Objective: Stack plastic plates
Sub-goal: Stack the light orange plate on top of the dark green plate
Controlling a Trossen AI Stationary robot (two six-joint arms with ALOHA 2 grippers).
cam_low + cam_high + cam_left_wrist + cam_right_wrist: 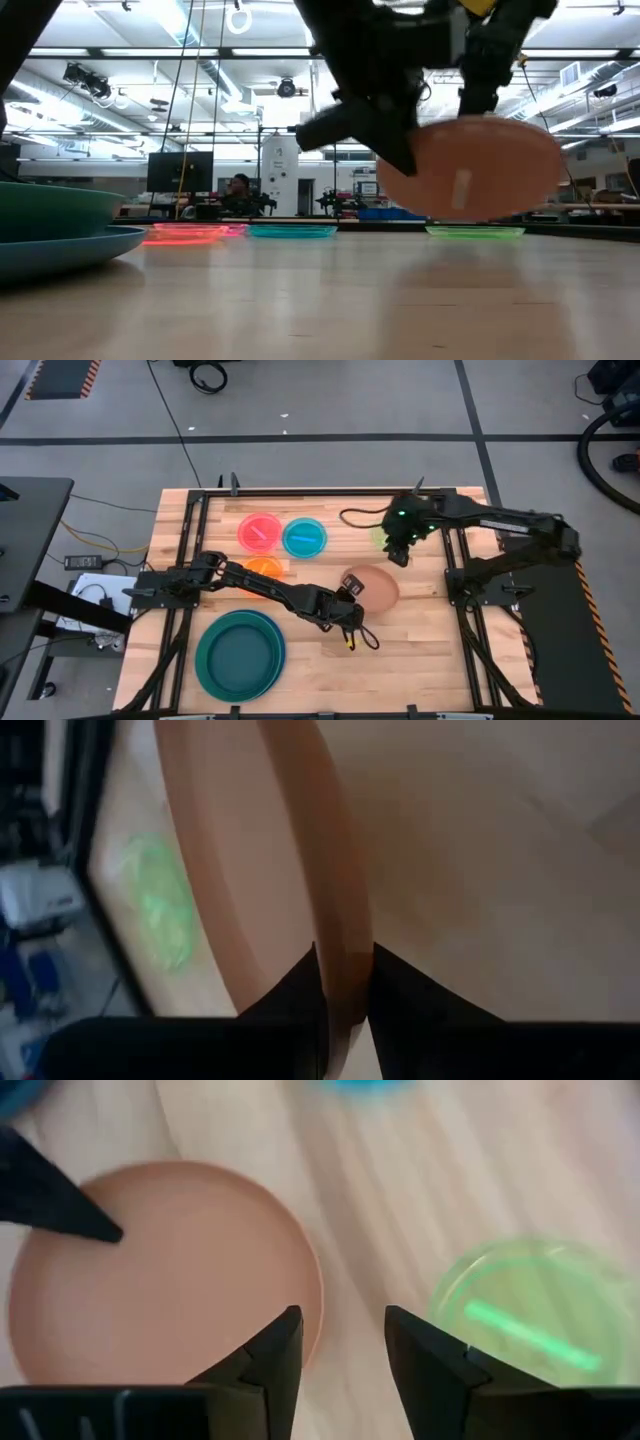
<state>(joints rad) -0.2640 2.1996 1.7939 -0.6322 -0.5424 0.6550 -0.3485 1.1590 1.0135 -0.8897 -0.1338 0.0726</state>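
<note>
Left gripper (345,985) clamps 1 terracotta plate (371,588); right gripper (342,1342) open; 4 small plates (304,537).

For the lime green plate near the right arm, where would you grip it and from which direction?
Grip the lime green plate by its thin raised rim, coming from above with one finger inside the edge and one outside. It lies flat on the table, so only the rim offers purchase. The open right hand hovers beside it. The left hand holds the terracotta plate the same way.
</note>
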